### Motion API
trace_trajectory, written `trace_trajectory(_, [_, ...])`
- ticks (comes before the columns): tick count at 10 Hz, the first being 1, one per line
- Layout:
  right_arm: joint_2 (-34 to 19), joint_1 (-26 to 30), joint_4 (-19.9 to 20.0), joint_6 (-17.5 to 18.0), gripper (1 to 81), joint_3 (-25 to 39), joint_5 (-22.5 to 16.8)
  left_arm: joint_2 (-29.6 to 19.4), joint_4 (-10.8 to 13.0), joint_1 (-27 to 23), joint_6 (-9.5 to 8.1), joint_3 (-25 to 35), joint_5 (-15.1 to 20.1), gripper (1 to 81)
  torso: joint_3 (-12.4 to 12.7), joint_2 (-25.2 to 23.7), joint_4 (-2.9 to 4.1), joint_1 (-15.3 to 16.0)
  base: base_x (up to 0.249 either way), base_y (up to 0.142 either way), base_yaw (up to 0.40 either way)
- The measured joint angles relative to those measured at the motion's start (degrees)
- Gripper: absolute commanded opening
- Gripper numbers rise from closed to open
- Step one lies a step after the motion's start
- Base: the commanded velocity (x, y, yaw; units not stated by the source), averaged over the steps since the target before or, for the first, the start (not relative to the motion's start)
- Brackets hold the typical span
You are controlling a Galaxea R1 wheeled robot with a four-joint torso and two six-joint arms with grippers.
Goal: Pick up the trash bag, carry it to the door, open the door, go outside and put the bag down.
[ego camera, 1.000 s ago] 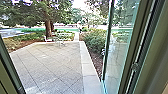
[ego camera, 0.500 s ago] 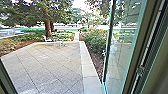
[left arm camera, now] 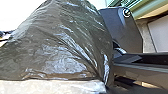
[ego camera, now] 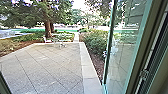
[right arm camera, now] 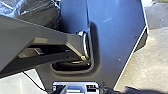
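Your robot edges into an open doorway, with a paved patio [ego camera: 45,67] spread out ahead. Over the past second the near part of the head view has slid outward: the left door post [ego camera: 3,85] has shrunk into the lower corner and the right door frame [ego camera: 146,51] has shifted toward the picture's edge. That points to you driving forward, rather than to any move by the surroundings. The glass door [ego camera: 123,57] stands open at the right, so the opening step looks done, and the crossing appears under way.

The black plastic trash bag [left arm camera: 62,50] bulges large in the left wrist view, its lower edge against a pale surface, close beside the robot's dark plate [left arm camera: 125,32]. You cannot tell from this whether the left gripper or the right gripper is spread, pressed together or pinching the bag, nor whether the bag hangs clear of the ground.

Outside, a pale paving strip [ego camera: 87,65] borders the patio's right edge next to shrubs [ego camera: 93,42], and a metal table [ego camera: 60,43] stands near the far edge. The bag could brush the post if you drift left; it has yet to be set down.
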Motion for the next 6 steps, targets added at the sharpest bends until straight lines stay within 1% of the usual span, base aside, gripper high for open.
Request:
trace_trajectory(1, [-0.60, -0.26, -0.09, -0.61, 81.1, 0.02, -0.07, 0.00, 0.00, 0.33, 0.00, -0.07, 0.02, 1.0, 0.02, -0.04, 0.00, -0.09, 0.103, 0.000, 0.000])
trace_trajectory(3, [-0.39, -1.00, -0.17, -0.67, 81.1, 0.05, -0.41, 0.06, 0.00, 0.74, 0.00, 0.00, 0.23, 1.0, 0.02, -0.09, 0.00, -0.19, 0.103, 0.000, 0.000])
trace_trajectory(6, [-0.24, -0.35, -0.22, -0.66, 81.1, 0.05, 0.00, 0.06, 0.00, 0.11, 0.00, 0.06, -0.04, 1.0, 0.02, -0.09, 0.00, -0.19, 0.102, 0.000, 0.000])
